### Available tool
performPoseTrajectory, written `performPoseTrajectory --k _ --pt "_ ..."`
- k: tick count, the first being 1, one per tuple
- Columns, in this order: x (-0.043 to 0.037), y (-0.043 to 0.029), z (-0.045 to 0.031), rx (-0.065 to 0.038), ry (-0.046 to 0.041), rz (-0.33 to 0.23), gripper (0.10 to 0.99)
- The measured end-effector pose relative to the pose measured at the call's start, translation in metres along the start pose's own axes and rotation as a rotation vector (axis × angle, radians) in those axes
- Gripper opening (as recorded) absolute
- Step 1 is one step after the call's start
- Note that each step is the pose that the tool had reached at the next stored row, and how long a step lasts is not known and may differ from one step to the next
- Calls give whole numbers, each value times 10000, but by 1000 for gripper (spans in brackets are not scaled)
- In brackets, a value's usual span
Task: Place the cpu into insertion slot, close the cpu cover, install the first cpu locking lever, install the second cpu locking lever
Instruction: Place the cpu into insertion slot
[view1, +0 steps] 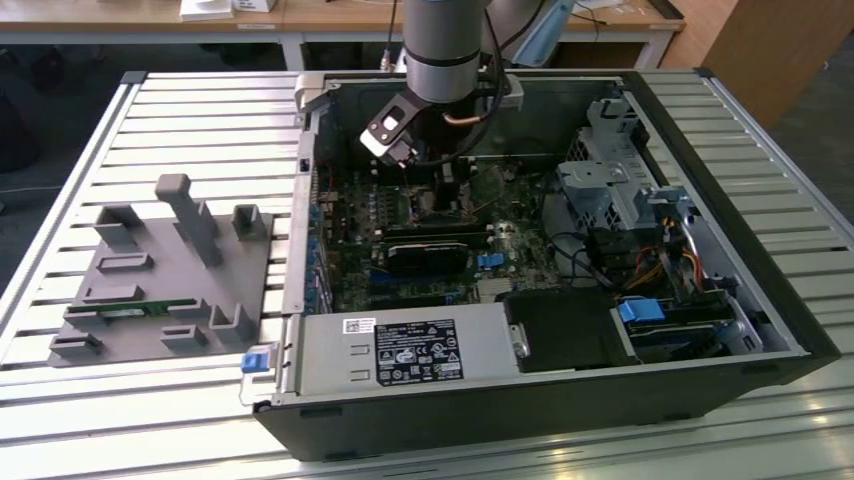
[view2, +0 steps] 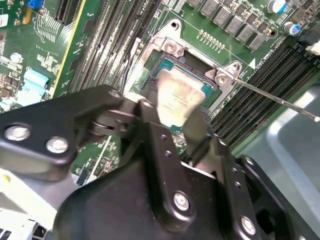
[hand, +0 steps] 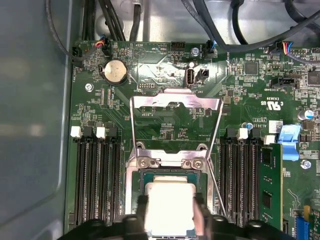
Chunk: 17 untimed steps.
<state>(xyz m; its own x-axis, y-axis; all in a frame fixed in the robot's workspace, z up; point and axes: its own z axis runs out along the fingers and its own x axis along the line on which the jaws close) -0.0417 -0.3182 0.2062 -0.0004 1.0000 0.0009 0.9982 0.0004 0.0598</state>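
Gripper: the black two-finger gripper (hand: 171, 214) is parted only to the chip's width, with its fingers (hand: 142, 212) against two opposite edges of the cpu (hand: 170, 200).
The cpu: one, silver top up, directly between the fingertips.
Insertion slot: one; the insertion slot (hand: 131, 192) lies right under the fingertips with the cpu inside its frame. Whether the chip is fully seated cannot be told.
Cpu cover: the cpu cover (hand: 175, 99) is swung open just beyond the fingertips, and green board shows through its window.
Computer case: the computer case (view1: 534, 410) holds the motherboard (hand: 240, 100), and the arm reaches into it.
First wrist view: one coin cell (hand: 116, 71) shows past the cover, and one green memory module (hand: 270, 190) beside the gripper.
Second wrist view: one thin lever rod (view2: 280, 100) juts out sideways from the slot.
Exterior view: a grey fixture (view1: 147, 290) sits on the slatted table (view1: 200, 110), well apart from the gripper.
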Motion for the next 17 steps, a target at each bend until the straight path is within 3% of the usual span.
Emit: performPoseTrajectory --k 1,4,6,8,9,10,17 --pt "-3 0 -1 1 -1 -1 475" --pt "-8 0 -1 2 -3 0 302" --pt "-8 0 -5 1 -2 0 302" --pt "-8 0 -7 0 0 0 184" --pt "-8 0 -8 0 -1 0 184" --pt "-8 1 -9 1 -2 0 125" --pt "-8 1 -24 1 -2 0 106"
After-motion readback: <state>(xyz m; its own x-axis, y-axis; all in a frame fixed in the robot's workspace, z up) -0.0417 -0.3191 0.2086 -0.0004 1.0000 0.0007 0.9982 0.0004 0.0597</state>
